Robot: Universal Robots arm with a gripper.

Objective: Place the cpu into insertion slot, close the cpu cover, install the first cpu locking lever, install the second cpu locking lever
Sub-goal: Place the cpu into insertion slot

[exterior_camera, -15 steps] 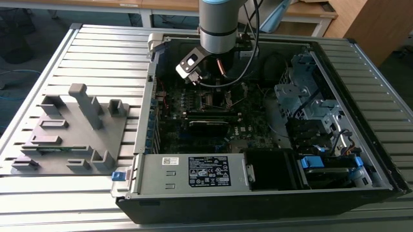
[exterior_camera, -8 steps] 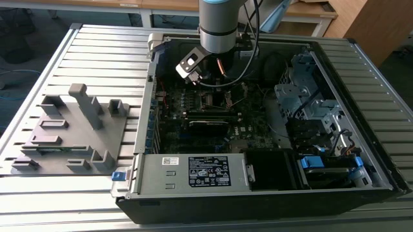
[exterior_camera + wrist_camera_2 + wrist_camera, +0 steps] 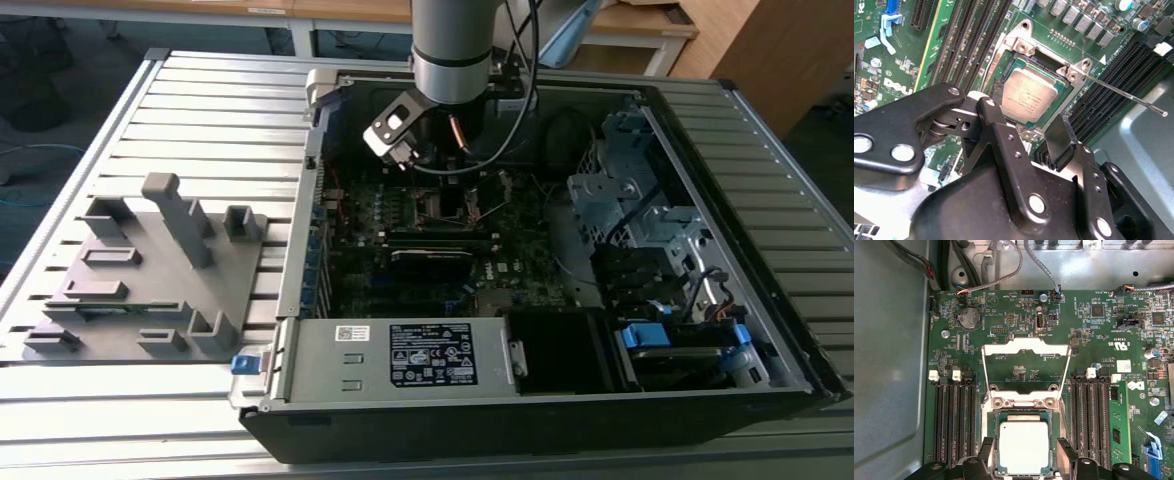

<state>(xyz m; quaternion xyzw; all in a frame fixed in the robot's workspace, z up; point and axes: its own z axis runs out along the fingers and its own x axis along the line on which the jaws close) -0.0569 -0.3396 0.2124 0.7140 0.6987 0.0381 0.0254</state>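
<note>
The gripper (image 3: 1026, 452) hangs with its fingers apart, gripping nothing, inside the open computer case (image 3: 747, 330) over the motherboard (image 3: 1004, 315). Just beyond its fingertips the cpu cover (image 3: 1026, 346) is swung back, open. Between the fingertips the insertion slot (image 3: 1024, 416) holds the cpu (image 3: 1023, 446), seated flat. Placing looks done; the cover and both levers remain. The second wrist view adds a thin locking lever (image 3: 1124, 95), unlatched and sticking out.

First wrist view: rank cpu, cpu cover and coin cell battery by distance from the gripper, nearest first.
1. cpu: seated in the insertion slot, between the open gripper fingers.
2. cpu cover: standing open past the slot's hinge.
3. coin cell battery: beyond the cover, near the board's cabled edge.
</note>
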